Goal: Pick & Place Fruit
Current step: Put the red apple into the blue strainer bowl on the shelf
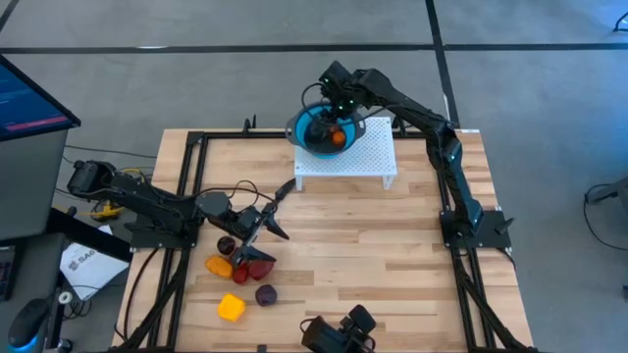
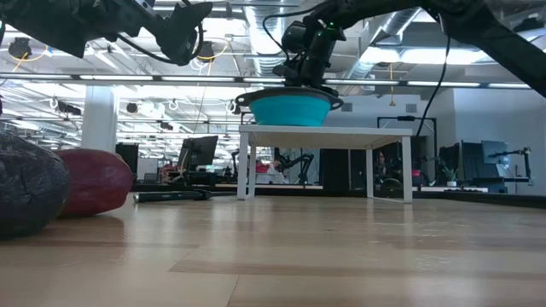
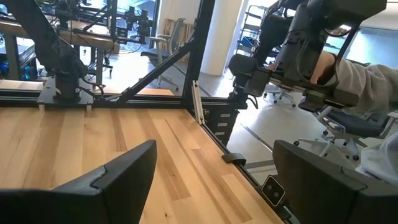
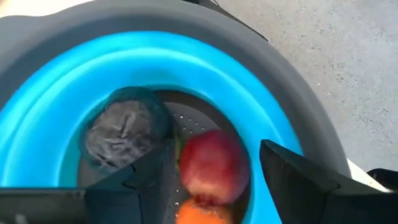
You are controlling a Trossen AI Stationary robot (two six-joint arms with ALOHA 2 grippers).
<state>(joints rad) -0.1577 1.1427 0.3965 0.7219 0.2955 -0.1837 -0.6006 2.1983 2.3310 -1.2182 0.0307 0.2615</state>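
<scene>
A red fruit (image 4: 214,165), an orange fruit (image 4: 202,211) and a dark fruit (image 4: 124,134) were seen inside the blue bowl (image 4: 56,118). The right gripper (image 4: 214,171) was held above them, jaws parted, nothing gripped. More fruit (image 1: 242,279) was left beneath the open, empty left gripper (image 1: 257,227).

A blue bowl (image 1: 316,130) is seen on a white perforated stand (image 1: 368,152) at the wooden desk's (image 1: 363,245) far edge. A slim black knife (image 2: 171,196) lies flat on the desk.

Overhead and close right wrist views share the blue bowl (image 1: 324,132)
</scene>
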